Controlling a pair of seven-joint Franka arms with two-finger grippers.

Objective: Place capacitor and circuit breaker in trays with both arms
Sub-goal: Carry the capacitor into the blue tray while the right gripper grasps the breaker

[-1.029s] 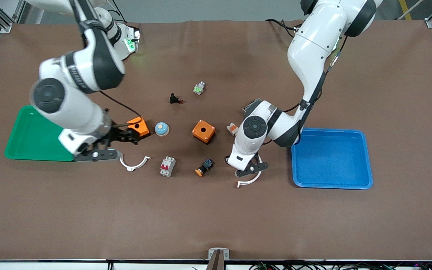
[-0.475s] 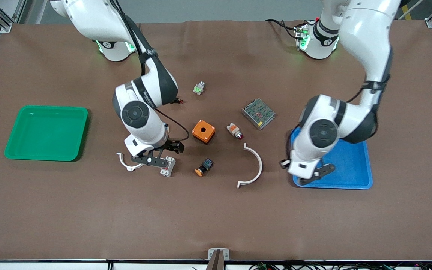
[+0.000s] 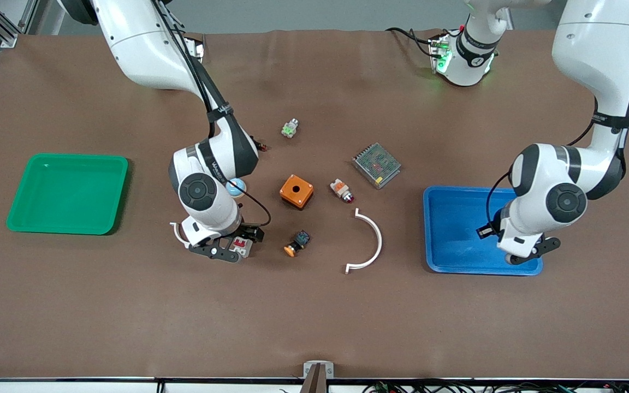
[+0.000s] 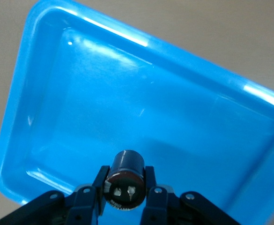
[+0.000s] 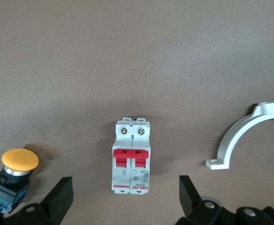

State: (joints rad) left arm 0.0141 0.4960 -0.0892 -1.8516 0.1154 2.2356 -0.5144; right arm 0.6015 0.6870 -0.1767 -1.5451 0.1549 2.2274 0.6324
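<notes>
The capacitor (image 4: pixel 125 179), a stubby black cylinder with two pale dots on its end, is clamped between the fingers of my left gripper (image 4: pixel 126 183). In the front view that gripper (image 3: pixel 523 254) hangs over the blue tray (image 3: pixel 456 229), near its middle; the capacitor is hidden there. The circuit breaker (image 5: pixel 131 161), white with red levers, lies flat on the brown mat. My right gripper (image 5: pixel 126 199) is open, with a finger on each side of the breaker and not touching it. In the front view it (image 3: pixel 232 244) is low over the breaker (image 3: pixel 244 248).
A green tray (image 3: pixel 30 218) lies at the right arm's end. An orange-capped button (image 3: pixel 296 243), an orange box (image 3: pixel 296 191), a white-and-orange part (image 3: pixel 340 189), a grey meshed unit (image 3: pixel 376 165) and a white curved bracket (image 3: pixel 372 243) lie mid-table. Another bracket (image 5: pixel 243 137) lies beside the breaker.
My right gripper swung from beside the green tray to over the circuit breaker and lowered. My left gripper moved from the mid-table bracket to over the blue tray.
</notes>
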